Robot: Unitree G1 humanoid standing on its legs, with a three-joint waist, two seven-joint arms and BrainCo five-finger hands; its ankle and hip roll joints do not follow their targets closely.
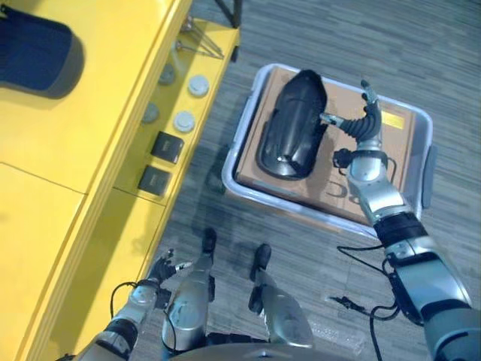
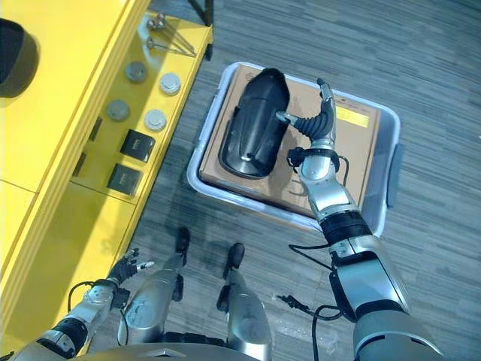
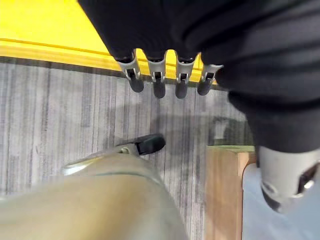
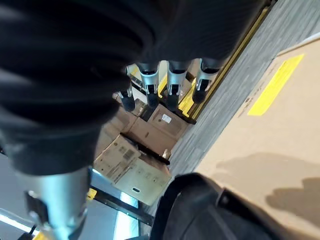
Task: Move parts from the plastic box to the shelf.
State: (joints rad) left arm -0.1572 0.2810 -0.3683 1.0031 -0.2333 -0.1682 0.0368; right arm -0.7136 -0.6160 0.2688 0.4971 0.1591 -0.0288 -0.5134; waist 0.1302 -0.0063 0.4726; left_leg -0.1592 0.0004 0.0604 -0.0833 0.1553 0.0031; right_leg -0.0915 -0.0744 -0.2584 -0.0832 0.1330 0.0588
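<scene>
Right hand [image 1: 367, 124] is beside the black part [image 1: 293, 124] in the box [image 1: 244, 124], fingers [image 4: 171, 82] straight and apart.

The curved black part lies on a sheet of brown cardboard [image 1: 391, 147] inside the pale plastic box, which sits on the grey floor [image 1: 316, 45] just beside the yellow shelf [image 1: 113, 98]. The right hand's thumb points toward the part's edge; whether it touches cannot be told. The left hand [image 2: 124, 268] hangs low by the shelf's front, fingers [image 3: 158, 80] relaxed and holding nothing. On the shelf's lower level rest round silver caps [image 1: 184, 120] and two small black blocks [image 1: 167, 147].
</scene>
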